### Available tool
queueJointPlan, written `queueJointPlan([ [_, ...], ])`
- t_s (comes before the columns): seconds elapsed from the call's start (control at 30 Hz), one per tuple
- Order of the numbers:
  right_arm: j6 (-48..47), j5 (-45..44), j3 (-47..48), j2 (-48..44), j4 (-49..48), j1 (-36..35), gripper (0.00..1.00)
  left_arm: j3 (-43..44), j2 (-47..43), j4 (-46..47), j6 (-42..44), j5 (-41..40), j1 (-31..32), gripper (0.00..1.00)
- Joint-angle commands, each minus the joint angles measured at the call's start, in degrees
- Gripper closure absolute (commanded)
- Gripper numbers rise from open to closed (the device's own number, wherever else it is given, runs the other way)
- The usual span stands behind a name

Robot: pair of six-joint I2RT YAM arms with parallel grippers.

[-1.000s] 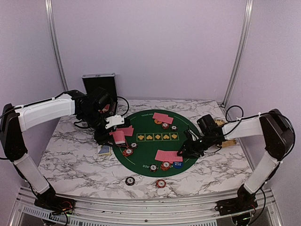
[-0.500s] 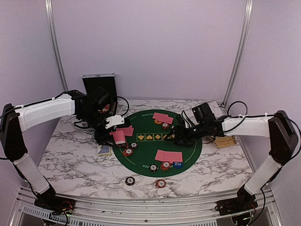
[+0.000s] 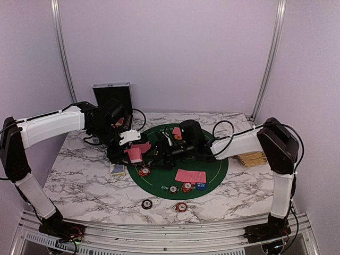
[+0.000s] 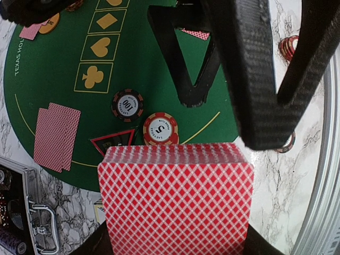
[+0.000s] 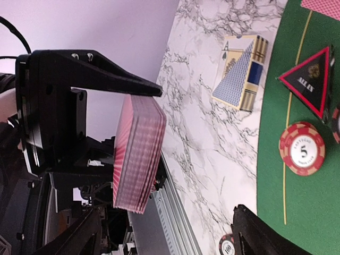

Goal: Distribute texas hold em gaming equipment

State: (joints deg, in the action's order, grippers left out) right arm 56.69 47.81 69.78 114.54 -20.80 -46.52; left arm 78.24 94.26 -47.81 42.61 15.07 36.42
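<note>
Over the mat's left edge: your left tool is clamped tight on a thick deck of pink-red diamond-backed playing cards, held up above the mat.
Right tool: your right tool is spread wide with nothing between its fingers. In the overhead frame it sits just right of the deck, near it but apart.
Mat: a round green felt mat lies mid-frame on the white marble surface.
Dealt cards: one face-down pair lies at the mat's lower centre. Another face-down pair lies at the left of the left-wrist frame.
Chips on the mat: a red-orange striped chip marked 5 lies just beside a black striped chip marked 100, below the deck.
Triangle: a black, red-edged "ALL IN" marker lies near the 5 chip.
Blue disc: a small blue round disc lies near the lower-centre pair.
Chips off the mat: a black chip and a red-orange chip lie on the marble at bottom centre.
Card box: a blue-and-cream card box lies on the marble just off the mat's left rim.
</note>
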Motion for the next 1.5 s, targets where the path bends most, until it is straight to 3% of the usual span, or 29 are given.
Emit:
queueJointPlan([
  [0.0,5.87,2.17,4.68,3.51,-8.72,-1.12,0.17,0.68,-0.33,0.10,-0.42,1.63,-0.04,1.00],
  [0.43,10.40,3.87,11.22,10.69,-12.99,-2.55,0.17,1.02,0.35,0.53,-0.51,1.87,0.05,1.00],
  [0.9,11.19,5.37,19.56,17.56,-9.37,-3.18,0.19,1.58,0.05,0.53,-0.52,1.51,0.14,1.00],
  [1.13,9.02,4.86,17.81,17.26,-5.82,-2.41,0.22,1.74,-0.52,0.53,-0.42,1.13,0.14,1.00],
  [1.47,9.07,4.07,10.67,13.41,-7.94,-0.88,0.31,1.45,-1.14,0.55,-0.20,0.53,0.14,1.00],
])
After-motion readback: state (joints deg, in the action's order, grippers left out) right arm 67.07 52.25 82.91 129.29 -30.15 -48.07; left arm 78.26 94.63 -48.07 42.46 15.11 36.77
